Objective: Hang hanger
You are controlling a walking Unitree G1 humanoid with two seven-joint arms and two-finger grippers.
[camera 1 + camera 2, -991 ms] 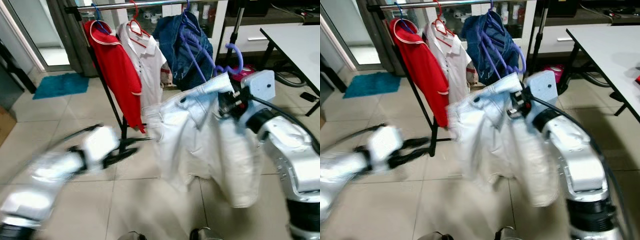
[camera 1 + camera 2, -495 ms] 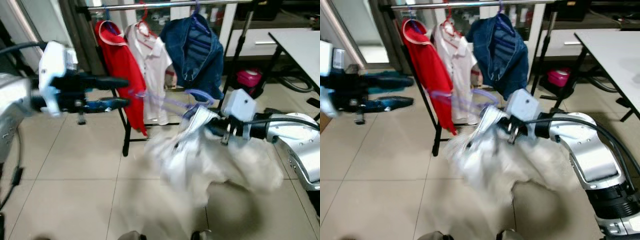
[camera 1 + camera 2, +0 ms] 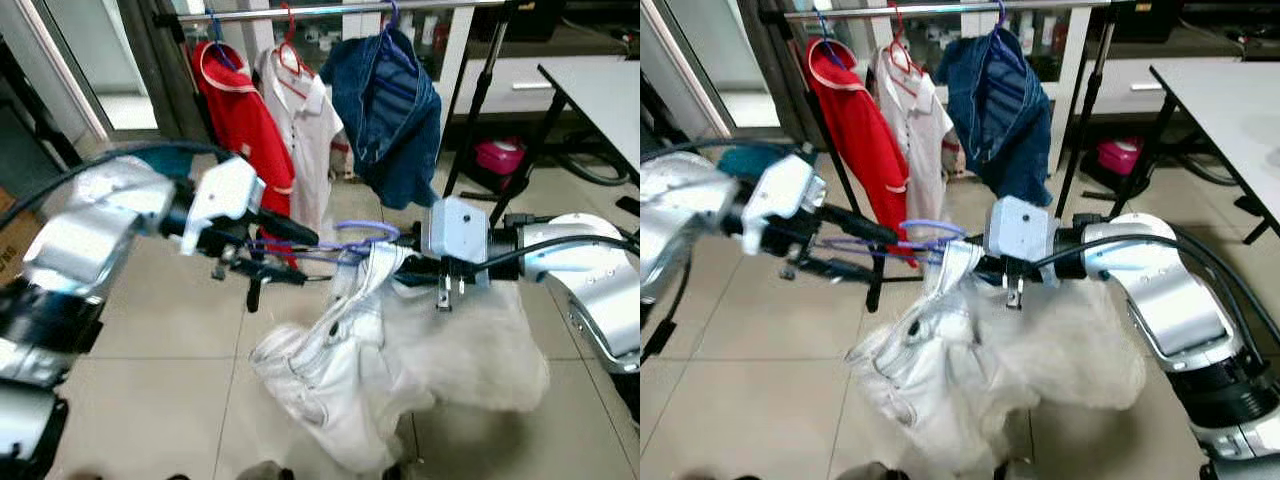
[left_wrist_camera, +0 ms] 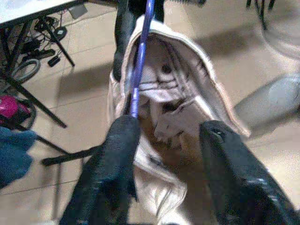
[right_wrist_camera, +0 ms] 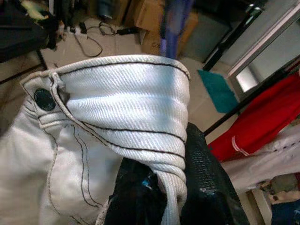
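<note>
The purple hanger (image 3: pixel 345 243) is held out in front of the robot, well below and short of the clothes rail (image 3: pixel 330 10), so the hanging itself is judged not yet done. A white denim garment (image 3: pixel 400 350) is draped from the hanger and sags toward the tiled floor (image 3: pixel 150 380). The garment's waistband is pinched between the closed fingers of the right hand (image 5: pixel 173 197), as is seen in the right wrist view, with the hanger bar running just above the cloth. The left hand (image 4: pixel 164 140) is held open at the hanger's other end; one finger (image 4: pixel 123 140) lies against the purple bar, but no firm grip is shown.

On the rail a red polo shirt (image 3: pixel 240 120), a white polo shirt (image 3: pixel 305 130) and a blue denim jacket (image 3: pixel 390 110) are already hung. What is left, by this judgement, is for the garment to be settled on the hanger, the hanger to be raised, and its hook to be set over a bare stretch of the rail.
</note>
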